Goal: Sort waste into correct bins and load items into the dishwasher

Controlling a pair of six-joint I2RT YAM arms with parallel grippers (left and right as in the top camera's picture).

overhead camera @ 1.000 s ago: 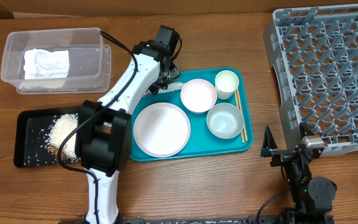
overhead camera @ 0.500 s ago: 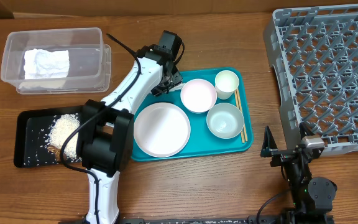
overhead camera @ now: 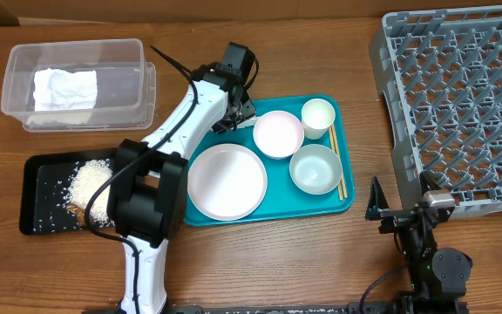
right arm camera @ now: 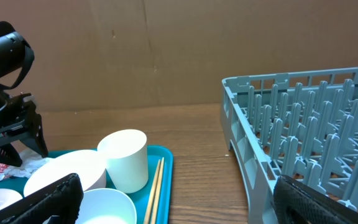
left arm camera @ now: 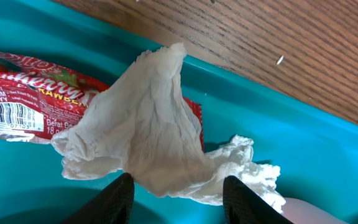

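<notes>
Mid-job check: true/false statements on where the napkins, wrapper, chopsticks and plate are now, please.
1. A folded white napkin lies in the clear tub. True.
2. The grey dish rack holds the white plate. False: the plate sits on the teal tray; the rack holds no dishes.
3. The red wrapper lies partly under a crumpled napkin on the teal tray. True.
4. The left gripper is clamped shut. False: its fingers stand apart, the crumpled napkin's lower edge between them.
5. The chopsticks lie in the black tray. False: they lie on the teal tray beside a bowl; the black tray holds rice.
</notes>
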